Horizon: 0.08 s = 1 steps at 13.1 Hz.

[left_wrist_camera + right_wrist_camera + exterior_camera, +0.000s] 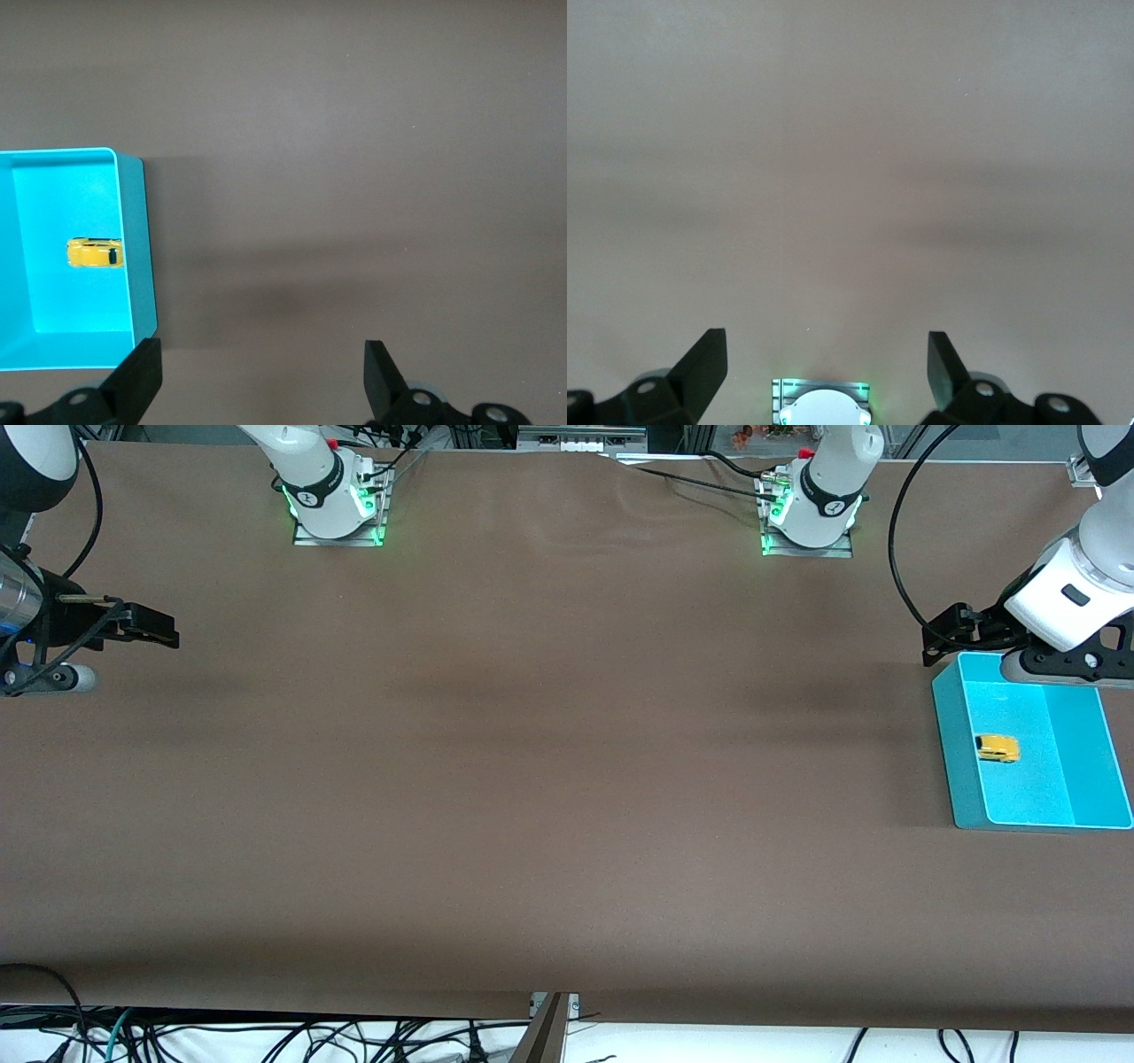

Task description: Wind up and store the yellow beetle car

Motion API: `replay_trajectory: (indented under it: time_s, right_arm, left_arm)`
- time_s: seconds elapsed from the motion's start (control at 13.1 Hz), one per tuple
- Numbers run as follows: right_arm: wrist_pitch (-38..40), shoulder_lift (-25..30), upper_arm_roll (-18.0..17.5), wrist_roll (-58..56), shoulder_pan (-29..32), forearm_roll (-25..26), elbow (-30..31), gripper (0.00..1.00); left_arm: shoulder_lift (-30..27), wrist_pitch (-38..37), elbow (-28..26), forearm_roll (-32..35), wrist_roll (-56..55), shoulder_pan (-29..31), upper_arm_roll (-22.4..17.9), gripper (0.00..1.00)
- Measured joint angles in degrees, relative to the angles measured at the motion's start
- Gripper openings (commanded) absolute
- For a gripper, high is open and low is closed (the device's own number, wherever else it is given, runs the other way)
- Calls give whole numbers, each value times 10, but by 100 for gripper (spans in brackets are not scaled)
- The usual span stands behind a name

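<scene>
**Yellow beetle car sits in the tray, both hands empty**

The tiny bright yellow toy beetle car (998, 748) lies inside the turquoise rectangular plastic tray (957, 762) at the left arm's end of the brown cloth-covered tabletop (532, 779). It sits close against the tray's tall side wall on the side toward the right arm, apart from the other walls. Judged from how things lie, the storing looks done.

The left hand (261, 376) hovers over the tabletop just beside the tray's corner farthest from the front camera, its fingers (137, 376) spread wide with nothing between them. The right hand (824, 372) waits over the right arm's end of the tabletop, its fingers likewise spread and empty.

The car is probably very light, hard and smooth, so it could squirt out of a pinch or roll on its wheels if nudged. The best hold, should one be needed, would be across its two flat sides at mid-body, coming straight down.

The nearby tray wall crowds one side of the car, leaving little room for a finger there; the tray floor elsewhere is open. The tabletop between the two arms is wide and free for travel.
</scene>
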<state>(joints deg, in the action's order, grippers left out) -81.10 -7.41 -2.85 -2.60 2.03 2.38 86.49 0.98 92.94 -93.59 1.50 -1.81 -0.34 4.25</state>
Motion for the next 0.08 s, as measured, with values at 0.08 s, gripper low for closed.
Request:
replay_trajectory:
  time_s: [0.08]
  right_arm:
    - [0, 0, 0, 0, 0, 0, 0, 100]
  left_arm:
    - [0, 0, 0, 0, 0, 0, 0, 100]
